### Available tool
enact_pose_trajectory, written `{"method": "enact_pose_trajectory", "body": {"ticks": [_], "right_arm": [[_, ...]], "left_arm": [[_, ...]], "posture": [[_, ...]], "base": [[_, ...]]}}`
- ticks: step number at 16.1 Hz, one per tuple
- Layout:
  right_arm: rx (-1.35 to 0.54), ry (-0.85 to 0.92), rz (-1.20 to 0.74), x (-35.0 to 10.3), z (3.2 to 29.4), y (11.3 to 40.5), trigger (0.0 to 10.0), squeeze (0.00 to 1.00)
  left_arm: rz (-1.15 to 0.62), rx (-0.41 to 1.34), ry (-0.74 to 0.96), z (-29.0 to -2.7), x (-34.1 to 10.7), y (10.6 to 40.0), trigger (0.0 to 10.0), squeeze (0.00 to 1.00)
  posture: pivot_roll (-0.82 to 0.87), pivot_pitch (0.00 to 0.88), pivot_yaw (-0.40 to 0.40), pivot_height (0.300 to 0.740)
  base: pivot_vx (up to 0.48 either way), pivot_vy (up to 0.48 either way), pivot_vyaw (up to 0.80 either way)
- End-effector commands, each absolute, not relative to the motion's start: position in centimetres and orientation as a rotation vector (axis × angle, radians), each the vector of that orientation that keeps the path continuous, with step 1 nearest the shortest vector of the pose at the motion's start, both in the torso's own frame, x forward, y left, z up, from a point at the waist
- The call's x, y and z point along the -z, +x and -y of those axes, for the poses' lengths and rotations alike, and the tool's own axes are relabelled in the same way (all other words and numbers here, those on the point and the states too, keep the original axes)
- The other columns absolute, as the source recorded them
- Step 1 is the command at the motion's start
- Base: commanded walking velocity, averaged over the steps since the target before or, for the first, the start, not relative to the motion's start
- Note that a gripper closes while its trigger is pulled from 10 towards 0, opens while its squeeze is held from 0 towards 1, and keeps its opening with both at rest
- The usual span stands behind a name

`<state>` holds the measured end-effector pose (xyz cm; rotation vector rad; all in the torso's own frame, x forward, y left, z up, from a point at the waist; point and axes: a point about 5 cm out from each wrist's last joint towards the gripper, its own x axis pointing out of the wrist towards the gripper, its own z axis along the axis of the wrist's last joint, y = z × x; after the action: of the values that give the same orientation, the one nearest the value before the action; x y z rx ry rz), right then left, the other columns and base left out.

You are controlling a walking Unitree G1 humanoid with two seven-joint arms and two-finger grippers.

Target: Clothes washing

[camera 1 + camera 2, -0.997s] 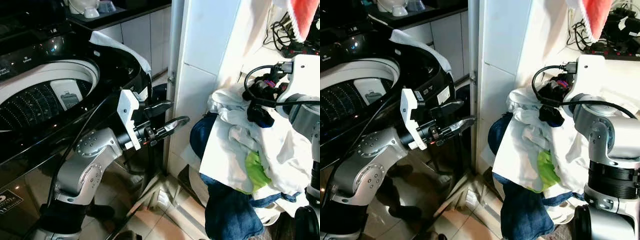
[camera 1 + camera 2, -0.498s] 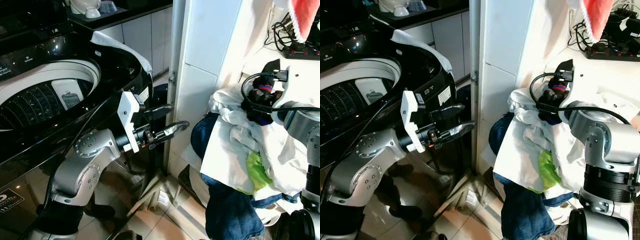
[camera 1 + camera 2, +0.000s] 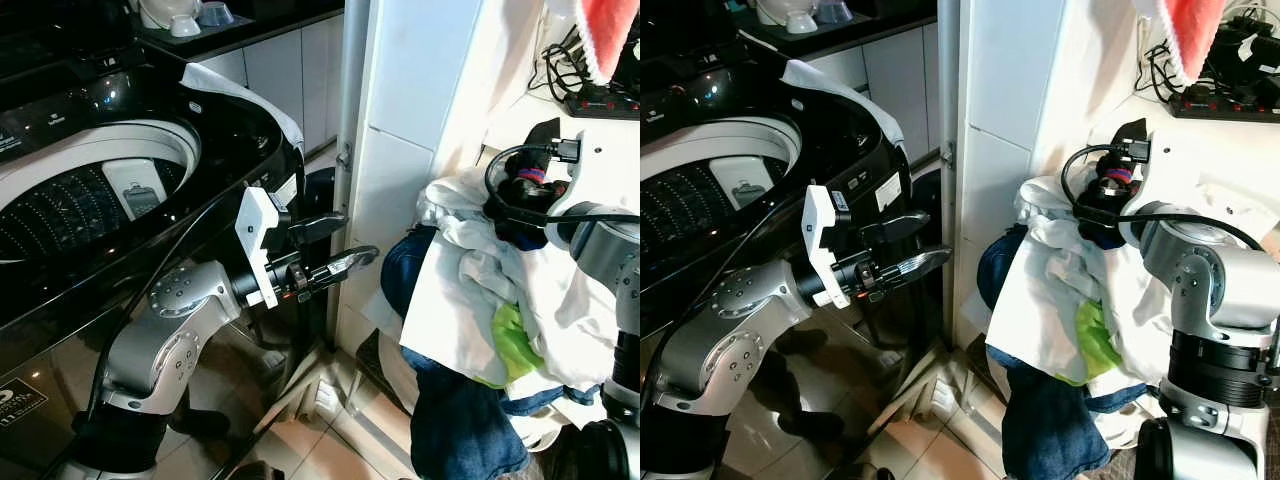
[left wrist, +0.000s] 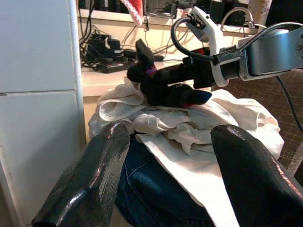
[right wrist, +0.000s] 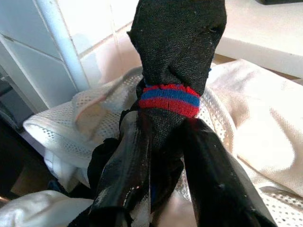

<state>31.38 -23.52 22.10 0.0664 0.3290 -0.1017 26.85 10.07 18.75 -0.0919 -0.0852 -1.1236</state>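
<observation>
I'm looking down at a tiled floor (image 3: 330,440), pale and glossy. On it stands the black top-loading washing machine (image 3: 120,200), lid up, drum open. Beside it, past a white wall panel (image 3: 400,170), I see a heap of laundry (image 3: 490,330) raised well above the floor: white cloths on top, a green piece (image 3: 512,340) tucked in, blue denim (image 3: 460,420) hanging low.

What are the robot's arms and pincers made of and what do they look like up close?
Both arms are silver metal with rounded joints dotted with bolts. The left gripper has a white bracket behind two long, glossy black fingers. The right gripper has the same black fingers, with a looping black cable plugged into its white wrist.
</observation>
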Motion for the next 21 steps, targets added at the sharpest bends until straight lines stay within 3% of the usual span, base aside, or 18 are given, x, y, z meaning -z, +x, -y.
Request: {"method": "enact_pose_trajectory", "body": {"ticks": [1, 14, 16, 18, 19, 21], "right_arm": [[0.101, 0.071, -0.329, -22.1, 23.5, 31.2, 0.0, 0.00], [0.003, 0.054, -0.184, -24.8, 22.4, 31.5, 0.0, 0.00], [-0.162, 0.169, -0.125, -25.9, 20.9, 31.3, 0.0, 0.00], [-0.440, 0.238, -0.083, -27.0, 18.4, 30.3, 0.0, 0.00], [-0.542, 0.263, -0.056, -27.3, 17.3, 29.9, 0.0, 0.00], [-0.607, 0.307, -0.030, -27.5, 16.5, 29.7, 0.0, 0.00]], "left_arm": [[0.093, 1.140, -0.075, -9.8, -19.1, 26.9, 10.0, 0.00], [0.183, 1.007, -0.109, -10.8, -20.6, 27.9, 10.0, 0.00], [0.230, 0.975, -0.122, -10.8, -21.5, 28.2, 10.0, 0.00], [0.299, 0.932, -0.191, -10.6, -23.2, 29.0, 10.0, 0.00], [0.313, 0.923, -0.311, -10.5, -24.0, 29.3, 10.0, 1.00], [0.323, 0.932, -0.394, -10.4, -24.4, 29.4, 10.0, 1.00]], "posture": [[0.00, 0.000, 0.031, 0.740], [0.04, 0.000, 0.010, 0.740], [0.03, 0.000, 0.011, 0.740], [0.03, 0.000, 0.010, 0.740], [0.03, 0.000, 0.011, 0.740], [0.03, 0.000, 0.014, 0.740]], "base": [[0.000, 0.000, 0.00], [0.000, 0.000, 0.00], [0.000, 0.000, 0.00], [0.000, 0.000, 0.00], [0.000, 0.000, 0.00], [0.000, 0.000, 0.00]]}}
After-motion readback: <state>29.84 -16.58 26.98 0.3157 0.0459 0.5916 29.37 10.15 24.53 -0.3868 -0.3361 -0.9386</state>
